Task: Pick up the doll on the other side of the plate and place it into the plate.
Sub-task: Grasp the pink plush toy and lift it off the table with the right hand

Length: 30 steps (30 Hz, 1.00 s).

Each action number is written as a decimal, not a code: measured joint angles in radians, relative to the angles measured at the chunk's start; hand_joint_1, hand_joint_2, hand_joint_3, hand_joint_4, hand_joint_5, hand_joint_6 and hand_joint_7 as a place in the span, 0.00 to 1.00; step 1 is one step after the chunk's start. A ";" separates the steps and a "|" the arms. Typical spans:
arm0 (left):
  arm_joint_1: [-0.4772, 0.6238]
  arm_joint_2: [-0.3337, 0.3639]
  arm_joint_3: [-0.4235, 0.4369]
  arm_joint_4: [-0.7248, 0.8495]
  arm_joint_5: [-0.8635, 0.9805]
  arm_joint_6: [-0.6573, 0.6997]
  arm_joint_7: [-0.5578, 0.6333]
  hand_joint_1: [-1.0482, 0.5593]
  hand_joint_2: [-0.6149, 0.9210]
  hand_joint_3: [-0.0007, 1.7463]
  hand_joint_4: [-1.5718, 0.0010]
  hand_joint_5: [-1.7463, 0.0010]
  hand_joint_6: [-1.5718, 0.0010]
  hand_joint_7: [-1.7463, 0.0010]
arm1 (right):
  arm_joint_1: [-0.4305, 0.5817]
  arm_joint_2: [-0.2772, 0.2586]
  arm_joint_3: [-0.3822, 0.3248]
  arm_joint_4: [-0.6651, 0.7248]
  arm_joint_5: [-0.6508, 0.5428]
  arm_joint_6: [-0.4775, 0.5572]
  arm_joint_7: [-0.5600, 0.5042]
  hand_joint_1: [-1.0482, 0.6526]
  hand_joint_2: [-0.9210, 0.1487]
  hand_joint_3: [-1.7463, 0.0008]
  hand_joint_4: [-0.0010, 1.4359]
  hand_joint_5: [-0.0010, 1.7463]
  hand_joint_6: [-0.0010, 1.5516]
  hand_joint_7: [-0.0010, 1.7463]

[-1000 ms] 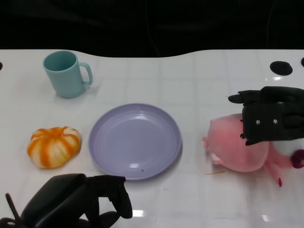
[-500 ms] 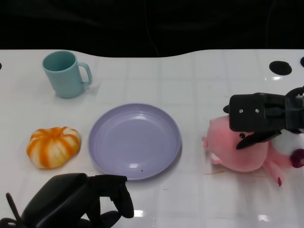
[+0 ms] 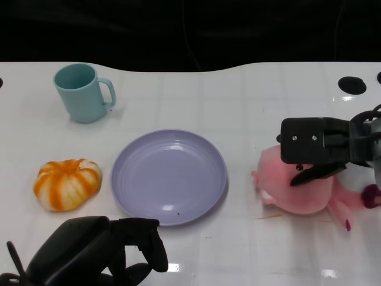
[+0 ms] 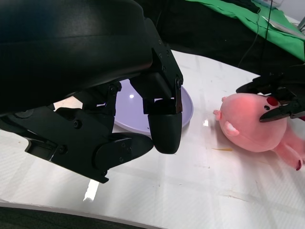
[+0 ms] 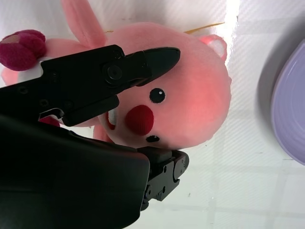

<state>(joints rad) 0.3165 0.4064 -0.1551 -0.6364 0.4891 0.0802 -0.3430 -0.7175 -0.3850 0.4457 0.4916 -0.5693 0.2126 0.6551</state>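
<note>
The pink doll (image 3: 297, 193) lies on the white table to the right of the lilac plate (image 3: 169, 176), the top of its head toward the plate. My right hand (image 3: 324, 146) hovers low over it. In the right wrist view one finger (image 5: 143, 64) lies across the doll's (image 5: 190, 95) face and another sits beside its eye, straddling the head. The doll (image 4: 252, 129) still rests on the table. My left hand (image 3: 95, 253) lies at the near edge, fingers curled in around nothing; it fills the left wrist view (image 4: 95, 95).
A teal mug (image 3: 80, 92) stands at the back left. An orange-and-white pumpkin toy (image 3: 66, 183) sits left of the plate. Black round holes (image 3: 352, 84) mark the table's far right. The table's back edge borders darkness.
My right hand has turned and dropped lower over the doll, its fingers now reaching along both sides of the head. The doll has barely shifted. The left hand is still.
</note>
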 measured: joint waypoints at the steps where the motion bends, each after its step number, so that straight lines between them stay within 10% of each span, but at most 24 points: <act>1: 0.000 0.000 0.000 0.000 0.000 0.000 0.000 0.52 0.85 0.44 0.55 0.16 0.52 0.37 | 0.000 0.002 0.002 0.007 -0.001 -0.002 -0.010 0.20 0.00 0.89 0.14 0.10 0.18 0.02; 9: 0.000 0.004 0.001 0.000 0.000 -0.001 0.000 0.53 0.84 0.45 0.55 0.16 0.52 0.37 | 0.015 0.049 0.014 0.090 -0.026 -0.075 -0.247 0.42 0.00 0.94 0.55 0.21 0.58 0.10; 13: 0.000 0.004 0.001 0.000 0.000 -0.001 0.000 0.53 0.84 0.45 0.55 0.16 0.52 0.37 | 0.016 0.087 -0.003 0.140 -0.019 -0.092 -0.356 0.48 0.00 0.97 0.54 0.71 0.75 0.10; 14: 0.000 0.004 0.001 0.000 0.000 -0.001 0.000 0.53 0.84 0.46 0.55 0.16 0.52 0.37 | 0.014 0.092 -0.003 0.149 -0.019 -0.097 -0.371 0.49 0.01 0.94 0.56 0.84 0.77 0.16; 17: 0.000 0.005 0.001 0.000 -0.001 -0.001 0.000 0.53 0.84 0.45 0.55 0.16 0.52 0.37 | 0.006 0.101 -0.003 0.167 -0.018 -0.117 -0.397 0.53 0.27 0.58 0.61 0.99 0.54 0.78; 20: 0.000 0.005 0.001 0.000 -0.001 -0.001 0.000 0.52 0.84 0.45 0.55 0.16 0.52 0.37 | 0.005 0.104 0.002 0.170 -0.023 -0.136 -0.421 0.52 0.25 0.56 0.60 1.00 0.46 0.97; 29: 0.000 0.005 0.001 0.000 -0.001 -0.001 0.000 0.52 0.84 0.45 0.55 0.17 0.52 0.38 | 0.023 0.106 0.005 0.159 -0.027 -0.167 -0.472 0.49 0.09 0.71 0.59 1.00 0.41 0.96; 30: -0.001 0.005 0.001 0.000 -0.001 -0.001 0.000 0.52 0.85 0.44 0.55 0.17 0.52 0.38 | 0.029 0.106 0.004 0.154 -0.027 -0.172 -0.484 0.48 0.09 0.73 0.57 1.00 0.48 0.72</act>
<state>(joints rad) 0.3160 0.4115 -0.1545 -0.6364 0.4884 0.0796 -0.3430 -0.6890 -0.2793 0.4499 0.6457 -0.5967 0.0403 0.1709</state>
